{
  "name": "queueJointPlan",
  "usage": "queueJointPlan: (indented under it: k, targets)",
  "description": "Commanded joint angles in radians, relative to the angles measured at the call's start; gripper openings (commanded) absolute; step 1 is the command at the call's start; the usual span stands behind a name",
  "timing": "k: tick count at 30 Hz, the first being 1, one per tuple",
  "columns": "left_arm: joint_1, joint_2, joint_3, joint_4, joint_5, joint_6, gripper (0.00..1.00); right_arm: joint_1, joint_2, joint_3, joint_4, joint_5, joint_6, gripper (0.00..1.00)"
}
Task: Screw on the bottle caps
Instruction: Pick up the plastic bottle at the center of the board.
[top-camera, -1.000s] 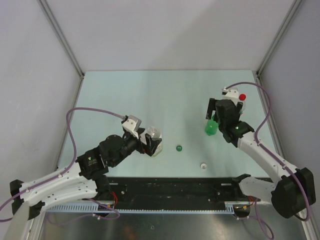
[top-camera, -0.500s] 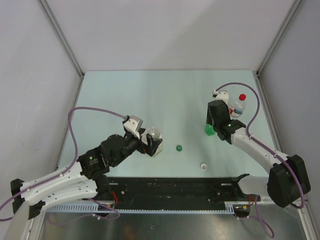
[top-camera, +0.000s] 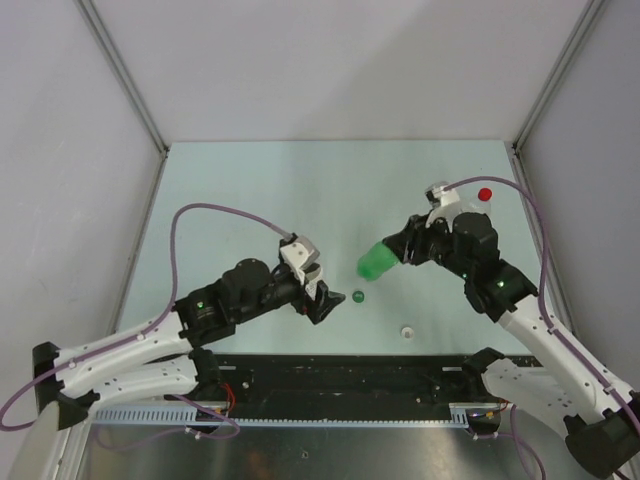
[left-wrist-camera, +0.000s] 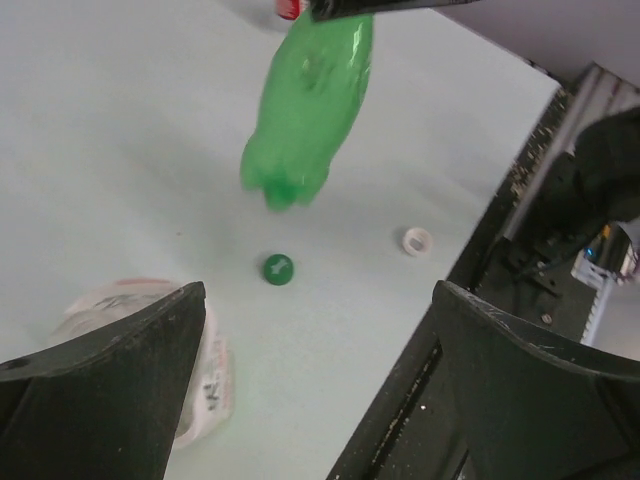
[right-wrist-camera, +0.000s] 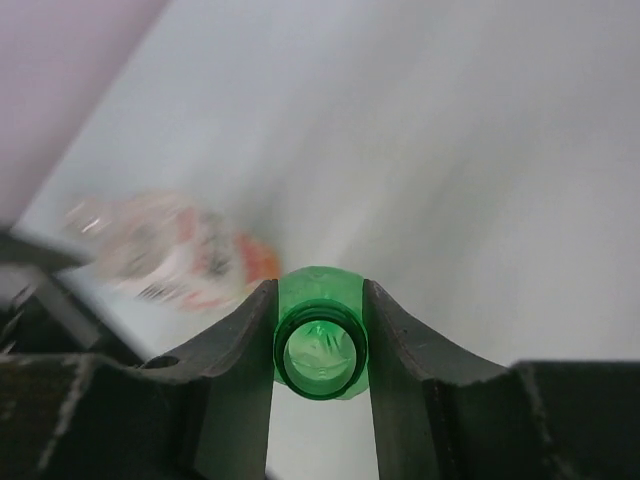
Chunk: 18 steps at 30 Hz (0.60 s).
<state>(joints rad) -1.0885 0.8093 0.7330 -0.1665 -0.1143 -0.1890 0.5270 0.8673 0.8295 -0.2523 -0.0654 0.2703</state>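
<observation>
Bottle caps sat apart: green cap (top-camera: 357, 297) mid-table, white cap (top-camera: 407, 330) nearer and right, red cap (top-camera: 485, 194) far right. I saw my right gripper (right-wrist-camera: 318, 300) pinching the green bottle (top-camera: 378, 262) by its neck, and my left gripper (top-camera: 325, 293) spread wide just left of the green cap.

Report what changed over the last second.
The right gripper closed on the neck of the green plastic bottle, lifted it and swung it leftward, tilted. The left gripper, open, moved forward and right, close to the small green screw cap. That cap, the small white screw cap and the small clear red-capped bottle stayed where they were.
</observation>
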Motion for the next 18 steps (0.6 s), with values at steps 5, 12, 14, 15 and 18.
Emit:
queueJointPlan:
  k: [5, 12, 14, 15, 18]
  targets:
    - [-0.005, 0.073, 0.041, 0.093, 0.233, 0.078, 0.99, 0.015, -0.01, 0.036, 0.108, -0.657, 0.167, 0.13]
    - [-0.005, 0.087, 0.004, 0.19, 0.318, 0.045, 0.99, 0.072, -0.022, 0.036, 0.236, -0.679, 0.293, 0.12]
    - [-0.005, 0.088, -0.003, 0.212, 0.328, 0.043, 0.99, 0.083, -0.02, 0.036, 0.274, -0.675, 0.312, 0.12]
    - [-0.005, 0.089, -0.007, 0.217, 0.333, 0.044, 0.99, 0.086, -0.02, 0.036, 0.289, -0.674, 0.322, 0.11]
    - [-0.005, 0.082, -0.018, 0.221, 0.343, 0.052, 0.92, 0.088, -0.027, 0.037, 0.317, -0.673, 0.336, 0.12]
